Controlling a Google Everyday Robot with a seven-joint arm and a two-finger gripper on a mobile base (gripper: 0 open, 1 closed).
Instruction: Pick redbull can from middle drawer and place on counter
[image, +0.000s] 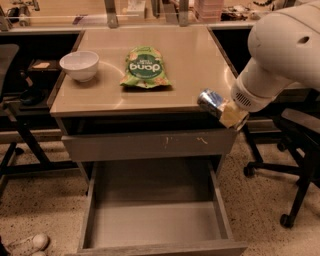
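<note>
My gripper (224, 109) is shut on the redbull can (211, 101), a slim silvery can held on its side with its shiny end towards the left. It hangs at the front right corner of the counter (190, 65), just above the counter's edge. The white arm reaches in from the upper right. The middle drawer (155, 220) is pulled out below, its floor bare.
A green snack bag (144, 68) lies in the middle of the counter and a white bowl (79, 65) stands at its left. The scratched grey drawer front (150, 145) is shut above the open drawer. Office chairs stand at left and right. A cluttered bench runs behind.
</note>
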